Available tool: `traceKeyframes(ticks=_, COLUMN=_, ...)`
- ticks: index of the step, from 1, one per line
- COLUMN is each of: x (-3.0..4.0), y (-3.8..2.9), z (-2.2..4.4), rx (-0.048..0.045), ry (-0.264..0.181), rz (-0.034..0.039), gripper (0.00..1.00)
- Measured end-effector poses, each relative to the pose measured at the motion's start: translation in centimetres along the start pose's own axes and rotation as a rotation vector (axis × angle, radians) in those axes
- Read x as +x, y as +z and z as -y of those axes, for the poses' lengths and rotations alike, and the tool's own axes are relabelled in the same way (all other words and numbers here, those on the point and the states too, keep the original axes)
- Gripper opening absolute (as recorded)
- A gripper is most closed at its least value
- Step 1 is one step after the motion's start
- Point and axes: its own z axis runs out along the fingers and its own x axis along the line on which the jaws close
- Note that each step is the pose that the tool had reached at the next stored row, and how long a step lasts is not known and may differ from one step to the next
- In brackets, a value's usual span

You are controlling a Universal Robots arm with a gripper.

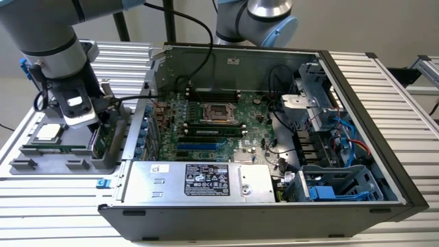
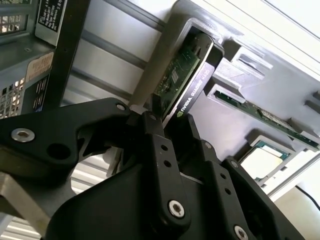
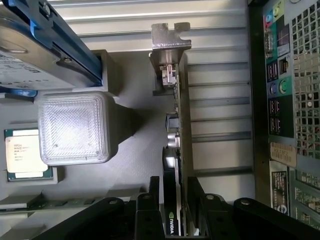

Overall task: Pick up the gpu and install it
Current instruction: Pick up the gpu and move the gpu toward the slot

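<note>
Slats of pale metal form the surface (image 1: pixel 61 206), and at the exterior view's left a grey holder (image 1: pixel 41 154) lies on it. A square processor chip (image 1: pixel 47 132) rests flat in the holder's left part. Above it the arm (image 1: pixel 51 46) reaches down, its wrist over the holder's right end. There the gpu (image 1: pixel 103 138) stands on edge in a slot of the holder, just beside the open computer case (image 1: pixel 240 221).

In the first wrist view the tool (image 3: pixel 175 182) straddles the card, with its black fingers (image 3: pixel 156 200) standing apart on either side of it. It is open around the gpu, which sits down in its slot. The card's silver bracket (image 3: pixel 170 45) is at the end away from the tool. A hard drive (image 3: pixel 25 50) in a blue frame stands apart from the card, across the holder.

Further right in the exterior view, the case lies on its side. A silver power supply (image 1: pixel 199 180) runs along its near edge, and the green main board (image 1: pixel 205 128) lies behind that. At the case's right end are a drive cage (image 1: pixel 329 185) and red and blue cables (image 1: pixel 350 146).
</note>
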Motion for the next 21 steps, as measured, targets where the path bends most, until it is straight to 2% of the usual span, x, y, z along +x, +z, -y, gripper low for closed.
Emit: traceKeyframes(ticks=21, x=0.00, y=0.26, z=0.01, rx=0.0000, ry=0.000, rz=0.0000, gripper=1.00)
